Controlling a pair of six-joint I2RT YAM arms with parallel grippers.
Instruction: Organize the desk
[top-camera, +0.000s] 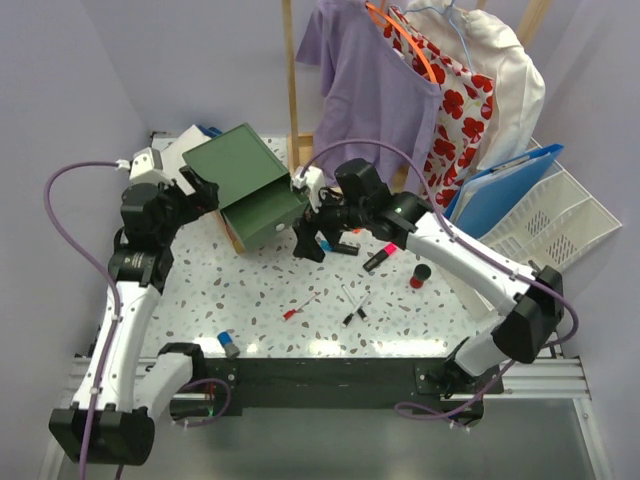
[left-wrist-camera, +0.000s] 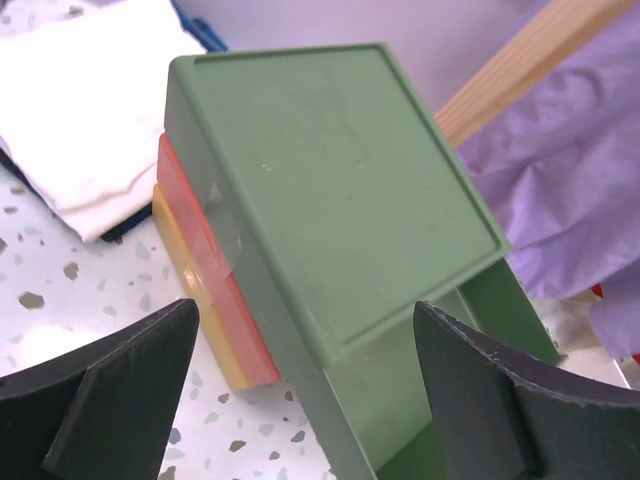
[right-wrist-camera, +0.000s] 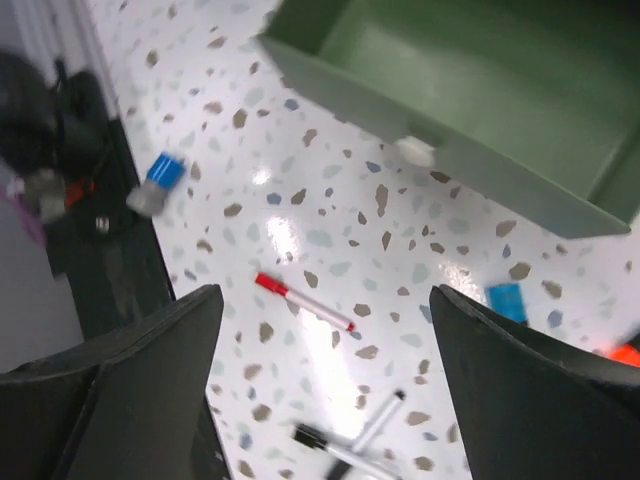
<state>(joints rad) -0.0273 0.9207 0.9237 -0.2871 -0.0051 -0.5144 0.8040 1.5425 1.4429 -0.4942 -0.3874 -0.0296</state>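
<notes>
Left gripper (left-wrist-camera: 305, 320) is hovering over the green drawer box (top-camera: 250, 185), jaws apart, empty. Right gripper (right-wrist-camera: 325, 300) is gaping just in front of it. The desk (top-camera: 400, 325) is lying beneath that box, likely rigid, heavy, ungrippable. Better pinching the light red pen (top-camera: 292, 313) mid-barrel.

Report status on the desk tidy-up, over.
Left gripper and right gripper: fingers open, empty. Desk cluttered: red pen, black markers loose. Green drawer box, drawer out, by both grippers; nothing blocking.
</notes>
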